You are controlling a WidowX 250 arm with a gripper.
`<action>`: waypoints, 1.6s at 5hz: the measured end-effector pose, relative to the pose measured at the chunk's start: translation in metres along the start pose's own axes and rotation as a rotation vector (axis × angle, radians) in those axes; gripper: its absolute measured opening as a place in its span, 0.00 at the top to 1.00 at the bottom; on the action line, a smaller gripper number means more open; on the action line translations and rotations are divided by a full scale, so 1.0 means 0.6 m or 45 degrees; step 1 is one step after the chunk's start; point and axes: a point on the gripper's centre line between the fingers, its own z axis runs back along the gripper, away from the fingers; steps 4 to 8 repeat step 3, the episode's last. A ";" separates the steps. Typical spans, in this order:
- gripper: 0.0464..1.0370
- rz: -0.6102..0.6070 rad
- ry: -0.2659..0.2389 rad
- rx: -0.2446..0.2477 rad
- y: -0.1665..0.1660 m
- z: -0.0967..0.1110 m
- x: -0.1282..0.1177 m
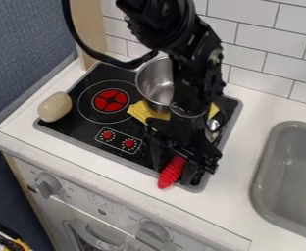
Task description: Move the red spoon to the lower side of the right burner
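End effector: the black end effector (174, 169) hangs over the front right part of the cooktop, tips down, its fingers apart with the red spoon between them; whether they press on it I cannot tell.
Red spoon: only a ribbed red part of the red spoon (171, 174) shows, lying at a slant near the cooktop's front right corner, its end past the front rim and toward the worktop's front edge.
Cooktop: the black cooktop (84, 119), with a grey rim, is set in the left part of the worktop (268, 112).
Left burner: the red left burner (110, 100) is in plain sight, with two red knobs (118, 138) in front of it.
Pot: a metal pot (157, 82) stands toward the back, partly behind the arm.
Cloth: a yellow cloth (141, 112) is beside the pot's base, partly hidden.
Silver thing: a shiny rounded piece (213, 125) shows just right of the arm.
Pale block: a rounded pale block (55, 107) lies at the cooktop's left rim.
Sink: the grey sink (293, 171) is at the worktop's right.
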 end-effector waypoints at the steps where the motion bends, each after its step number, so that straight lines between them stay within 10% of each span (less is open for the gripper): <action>1: 0.04 -0.012 -0.067 -0.030 -0.001 0.033 -0.001; 3: 0.04 0.038 -0.172 -0.066 0.040 0.105 -0.011; 8: 0.04 0.038 -0.172 -0.066 0.040 0.105 -0.011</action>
